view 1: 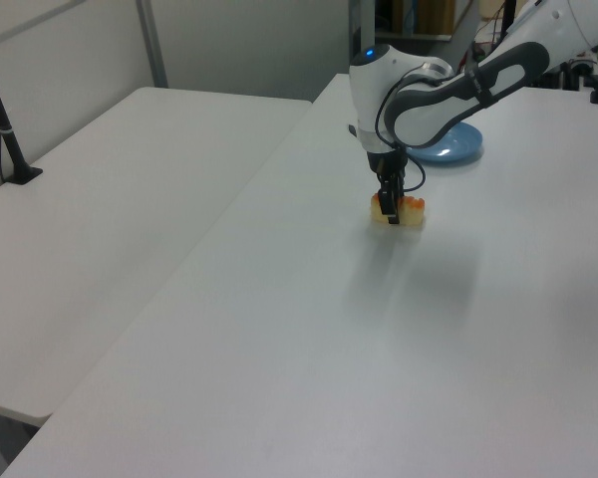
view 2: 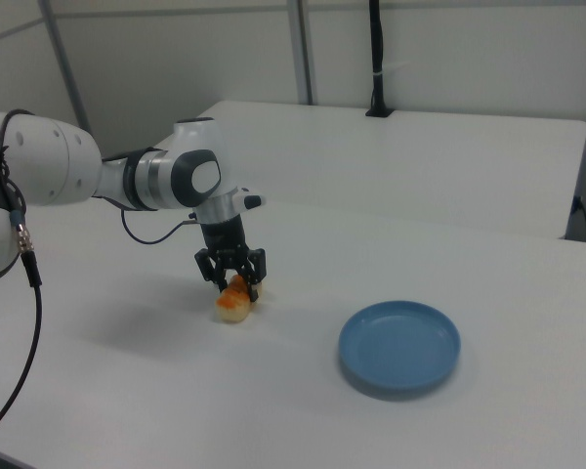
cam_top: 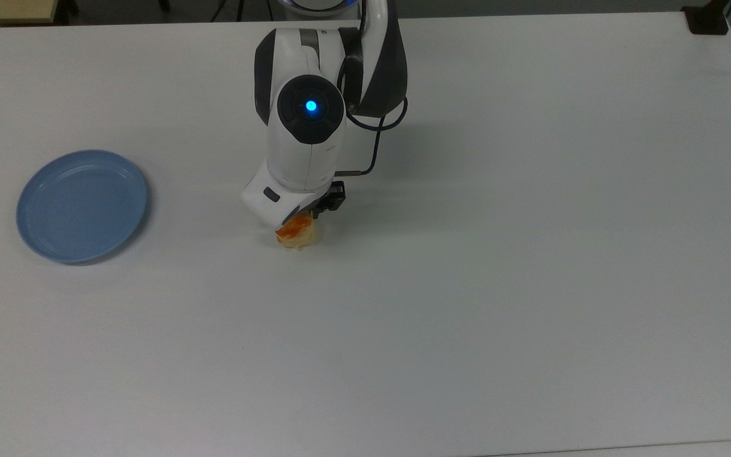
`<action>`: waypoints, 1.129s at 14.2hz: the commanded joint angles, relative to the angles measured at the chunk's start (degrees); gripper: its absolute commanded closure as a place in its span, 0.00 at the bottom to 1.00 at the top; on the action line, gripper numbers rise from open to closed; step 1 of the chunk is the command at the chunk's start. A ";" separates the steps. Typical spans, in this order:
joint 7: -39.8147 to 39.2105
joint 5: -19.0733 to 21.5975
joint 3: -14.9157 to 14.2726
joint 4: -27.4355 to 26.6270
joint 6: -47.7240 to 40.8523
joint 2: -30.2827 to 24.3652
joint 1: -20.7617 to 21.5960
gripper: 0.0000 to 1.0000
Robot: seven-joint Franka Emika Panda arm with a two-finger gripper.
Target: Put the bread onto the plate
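White tabletop [cam_top: 530, 285] carries a light-blue plate [cam_top: 82, 205], empty and well apart toward the top view's left of the Franka gripper [view 2: 233, 286]. Its fingers straddle the bread [view 2: 234, 302], still parted and gripping nothing. Grasping stage; closing, lifting and carrying to the plate look next.

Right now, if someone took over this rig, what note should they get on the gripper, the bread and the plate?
Gripper: down at the bread, fingers open, one on each side of it, not yet closed.
Bread: lying on the table, mostly under the arm in the top view.
Plate: bare, off to the top view's left, apart from the bread.
Done: reach to the bread.
Left: close on the bread, lift, carry to the plate, set it down, let go.
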 commanded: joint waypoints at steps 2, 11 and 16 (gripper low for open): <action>-3.06 -0.72 -0.95 -1.36 -1.06 -3.48 0.20 0.65; -18.62 -0.02 -12.99 2.33 2.69 -2.70 -10.51 0.62; -17.40 0.07 -13.34 2.59 12.64 4.07 -16.85 0.52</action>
